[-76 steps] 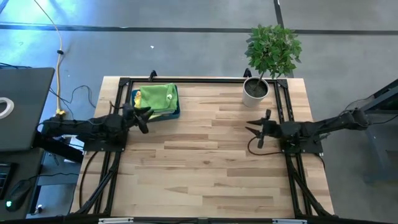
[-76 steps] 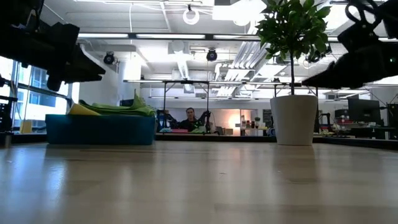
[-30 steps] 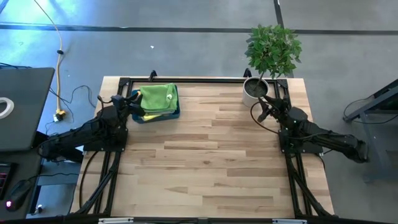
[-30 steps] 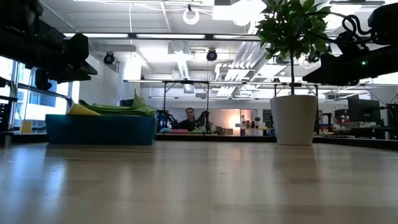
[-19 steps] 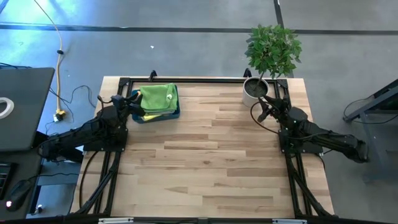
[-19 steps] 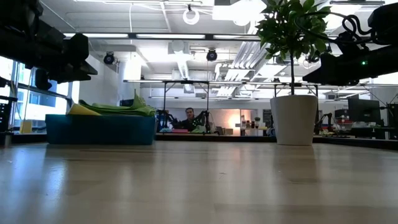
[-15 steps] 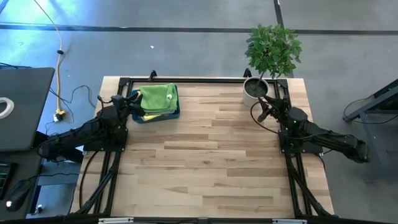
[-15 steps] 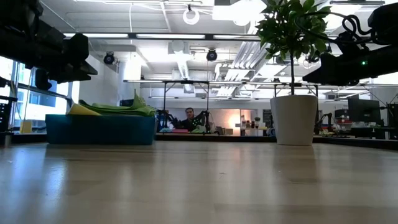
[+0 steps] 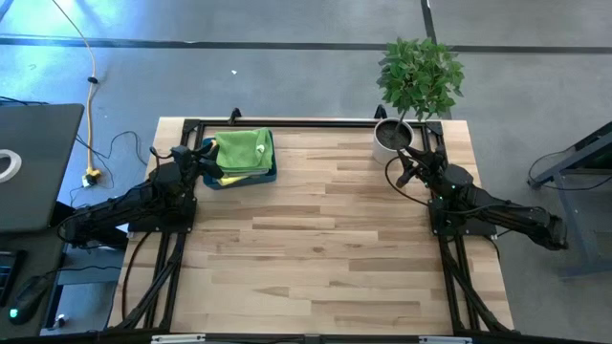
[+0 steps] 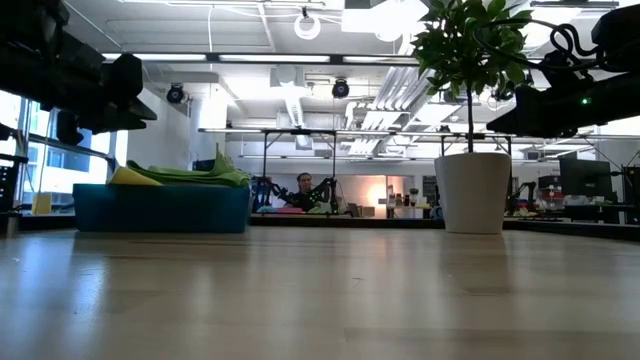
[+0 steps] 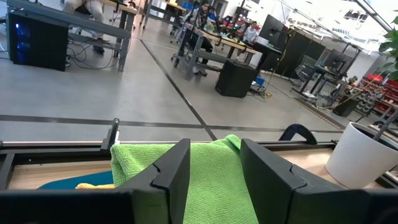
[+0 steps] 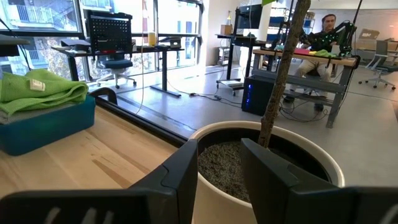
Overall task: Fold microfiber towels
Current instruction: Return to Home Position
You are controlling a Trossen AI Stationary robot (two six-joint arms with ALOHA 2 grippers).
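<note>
Two dark arms sit drawn back at opposite edges of the light wooden plank table (image 9: 316,248), neither one carrying anything.

At the far left, the left gripper (image 9: 199,158) is raised just beside the left edge of the dark teal rectangular tray (image 9: 273,173), facing across it. In the left wrist view its fingers (image 11: 171,171) stand partly spread, with a clear gap between them and nothing held in the left gripper (image 11: 214,155).

Next comes the task's own load: the stack of folded microfiber towels (image 9: 244,148) lies inside that tray, near the table's rear left corner. A bright green towel (image 11: 134,165) is on top, mounded above the tray's rim, and a yellow towel (image 11: 93,185) peeks out beneath it on the side nearest the left arm. The lower layers are hidden. From table height the stack (image 10: 190,175) shows above the tray wall (image 10: 160,208).

Further right, at the rear right corner, stands a leafy green plant in a white round pot (image 9: 392,139).

Just beside the pot, the right gripper (image 9: 409,167) points toward it. Its fingers (image 12: 186,165) are likewise partly apart and empty, framing the pot's rim (image 12: 323,168) and soil.
</note>
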